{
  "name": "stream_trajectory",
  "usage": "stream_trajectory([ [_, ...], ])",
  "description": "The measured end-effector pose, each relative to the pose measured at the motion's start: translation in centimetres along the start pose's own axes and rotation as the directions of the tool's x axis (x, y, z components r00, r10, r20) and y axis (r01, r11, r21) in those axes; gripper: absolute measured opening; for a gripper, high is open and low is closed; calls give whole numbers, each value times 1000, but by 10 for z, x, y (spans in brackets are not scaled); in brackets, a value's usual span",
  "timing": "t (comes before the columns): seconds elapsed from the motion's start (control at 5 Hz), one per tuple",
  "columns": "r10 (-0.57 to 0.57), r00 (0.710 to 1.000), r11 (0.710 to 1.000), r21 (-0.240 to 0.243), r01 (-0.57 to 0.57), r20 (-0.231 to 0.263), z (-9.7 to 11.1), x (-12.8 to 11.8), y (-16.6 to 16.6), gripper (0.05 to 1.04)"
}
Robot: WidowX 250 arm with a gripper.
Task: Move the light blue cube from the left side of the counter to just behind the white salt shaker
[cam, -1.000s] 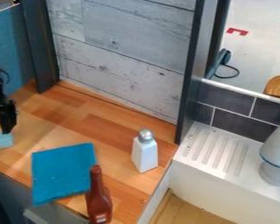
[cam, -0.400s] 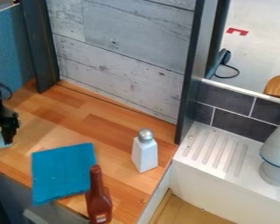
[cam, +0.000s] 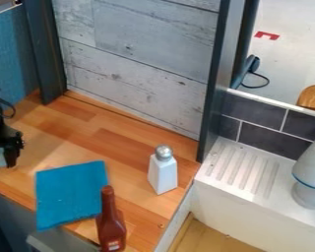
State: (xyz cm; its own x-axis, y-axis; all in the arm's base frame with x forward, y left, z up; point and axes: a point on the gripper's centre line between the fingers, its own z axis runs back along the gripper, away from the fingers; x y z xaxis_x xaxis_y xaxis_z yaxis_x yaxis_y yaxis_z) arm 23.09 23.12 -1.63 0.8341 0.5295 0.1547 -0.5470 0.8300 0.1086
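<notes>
1. Black is the colour of the gripper (cam: 8, 161), which is low at the left edge of the view, over the left part of the wooden counter (cam: 114, 147).
2. Just beside the gripper there is a pale blue block (cam: 0, 157). It is partly hidden by the dark parts of the gripper. I cannot tell whether the pincer is apart, together or clamped on this block, nor whether the block touches the counter.
3. To the right of them, and nearer to the front edge of the counter, a blue cloth (cam: 69, 194) is lying flat, with its sides set at a slant.
4. One dark red bottle (cam: 110, 224) with a narrow neck is near the front edge. Its neck covers from view a small part of the right side of the cloth. If the two are touching, I cannot say.
5. More to the right, a white shaker (cam: 163, 174) with a silver top stands upright on the counter, well apart from the gripper.
6. Behind the counter rises a panel of grey planks (cam: 134, 49), between two dark posts, the left post (cam: 45, 54) and the right post (cam: 216, 74).
7. At the right side one sees a white ridged drainboard (cam: 242, 170), dark tiles (cam: 259, 110) behind it, and a light grey object (cam: 311, 167) at the edge of the view.
</notes>
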Motion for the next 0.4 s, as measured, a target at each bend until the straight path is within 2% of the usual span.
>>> stream_trajectory([
  [0.2, 1, 1000, 1000, -6, -1, 9, -2, -1, -1, 693],
  [0.4, -9, 1000, 1000, -12, 9, 10, -3, -5, -3, 527],
])
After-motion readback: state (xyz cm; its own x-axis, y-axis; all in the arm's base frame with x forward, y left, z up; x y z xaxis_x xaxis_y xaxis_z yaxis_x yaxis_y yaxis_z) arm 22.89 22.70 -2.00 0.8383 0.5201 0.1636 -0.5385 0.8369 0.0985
